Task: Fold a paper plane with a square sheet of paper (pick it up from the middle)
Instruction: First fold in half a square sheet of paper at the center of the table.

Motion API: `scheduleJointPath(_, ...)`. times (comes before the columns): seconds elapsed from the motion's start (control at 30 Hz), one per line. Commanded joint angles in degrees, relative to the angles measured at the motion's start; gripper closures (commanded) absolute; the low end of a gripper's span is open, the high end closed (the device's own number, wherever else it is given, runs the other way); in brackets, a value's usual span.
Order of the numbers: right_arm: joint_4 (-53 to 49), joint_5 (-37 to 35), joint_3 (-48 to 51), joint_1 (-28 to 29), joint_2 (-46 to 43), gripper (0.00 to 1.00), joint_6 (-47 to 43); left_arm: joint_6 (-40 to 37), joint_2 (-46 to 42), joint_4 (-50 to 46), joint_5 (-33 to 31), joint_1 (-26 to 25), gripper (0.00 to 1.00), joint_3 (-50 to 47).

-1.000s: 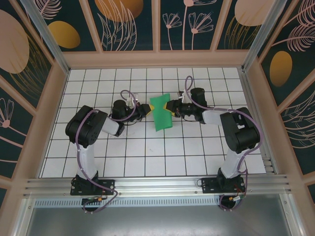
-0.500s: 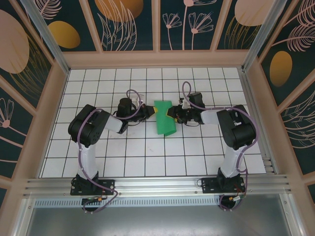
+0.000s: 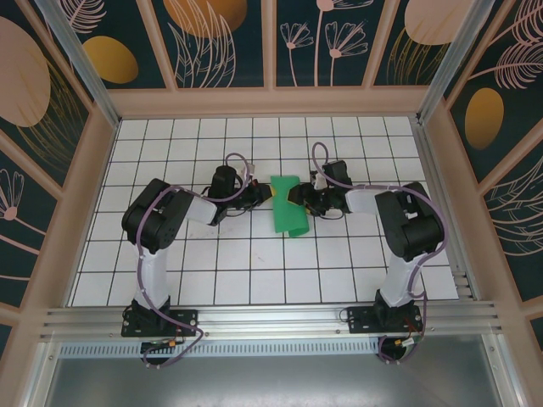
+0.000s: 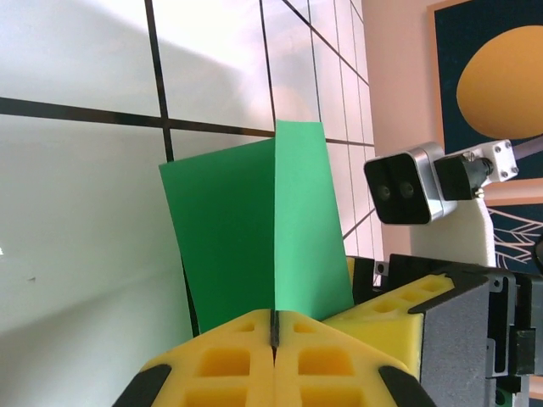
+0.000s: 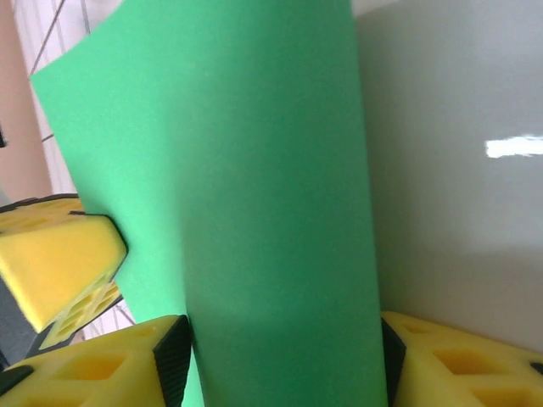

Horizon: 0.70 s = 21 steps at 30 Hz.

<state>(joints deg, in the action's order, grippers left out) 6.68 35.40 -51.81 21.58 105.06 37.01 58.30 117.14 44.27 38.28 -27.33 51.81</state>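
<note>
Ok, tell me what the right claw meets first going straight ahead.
The green paper, standing between the right claw's open fingers. Beyond it, probably the left claw pinching the sheet, though depth is unclear.

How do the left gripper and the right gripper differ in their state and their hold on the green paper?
The left gripper is shut, pinching the paper at its edge; the right gripper is open, with the paper standing in its gap. In the top view, the left gripper reaches the paper from the left and the right gripper from the right. Both are yellow-tipped and meet at the same sheet.
</note>
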Motion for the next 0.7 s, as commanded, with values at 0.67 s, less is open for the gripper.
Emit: scheduleJointPath(0.67,-19.0,-23.66,0.54,-0.38,-11.93,0.23,-7.66,-0.12,3.27,-2.61,-1.98,-4.57,1.0,6.93)
